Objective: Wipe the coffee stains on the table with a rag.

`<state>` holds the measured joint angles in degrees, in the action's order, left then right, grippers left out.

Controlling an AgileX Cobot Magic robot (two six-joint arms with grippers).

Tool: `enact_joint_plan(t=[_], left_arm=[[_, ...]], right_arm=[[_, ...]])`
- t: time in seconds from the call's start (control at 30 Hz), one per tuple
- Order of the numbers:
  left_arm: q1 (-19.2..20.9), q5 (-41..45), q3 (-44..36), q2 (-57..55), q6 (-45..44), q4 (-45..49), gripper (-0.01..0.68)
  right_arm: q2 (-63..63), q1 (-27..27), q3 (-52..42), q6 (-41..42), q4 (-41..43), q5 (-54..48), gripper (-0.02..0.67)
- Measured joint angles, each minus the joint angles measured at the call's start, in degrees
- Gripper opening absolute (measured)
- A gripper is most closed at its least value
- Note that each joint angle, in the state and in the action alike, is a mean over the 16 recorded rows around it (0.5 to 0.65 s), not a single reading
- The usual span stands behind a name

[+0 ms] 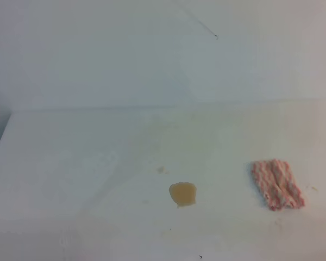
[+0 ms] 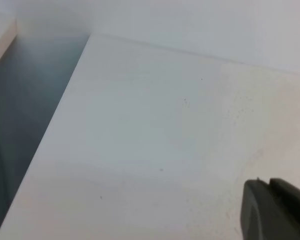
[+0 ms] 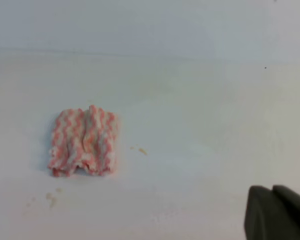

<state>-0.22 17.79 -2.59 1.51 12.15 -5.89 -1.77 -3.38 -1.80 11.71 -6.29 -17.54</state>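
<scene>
Neither arm is seen in the high view. Of the left pincer only a dark corner is shown, cut off by the lower right edge of the left wrist view; whether it is open cannot be told. The right pincer is likewise cropped at the lower right corner of its view. The desk is cut off by the frame edges. Small yellowish specks beside the rag are too blurred to identify.
</scene>
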Motion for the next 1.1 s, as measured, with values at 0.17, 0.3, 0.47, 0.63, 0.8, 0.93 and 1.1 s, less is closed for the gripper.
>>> enact_joint_plan(t=[0.17,0.3,0.47,0.63,0.8,0.93,1.1], left_arm=[[0.0,0.0,0.0,0.0,0.0,0.0,-0.001],[0.0,0.0,0.0,0.0,0.0,0.0,-0.001],[0.0,0.0,0.0,0.0,0.0,0.0,-0.001],[0.0,0.1,0.0,0.0,0.0,0.0,-0.001],[0.0,0.1,0.0,0.0,0.0,0.0,-0.001],[0.0,0.1,0.0,0.0,0.0,0.0,-0.001],[0.0,0.0,0.0,0.0,0.0,0.0,-0.001]], right_arm=[[0.0,0.0,0.0,0.0,0.0,0.0,-0.004],[0.0,0.0,0.0,0.0,0.0,0.0,-0.004],[0.0,0.0,0.0,0.0,0.0,0.1,-0.004],[0.0,0.0,0.0,0.0,0.0,0.1,-0.004],[0.0,0.0,0.0,0.0,0.0,0.2,-0.004],[0.0,0.0,0.0,-0.1,-0.3,1.5,-0.004],[0.0,0.0,0.0,-0.1,-1.5,6.2,-0.004]])
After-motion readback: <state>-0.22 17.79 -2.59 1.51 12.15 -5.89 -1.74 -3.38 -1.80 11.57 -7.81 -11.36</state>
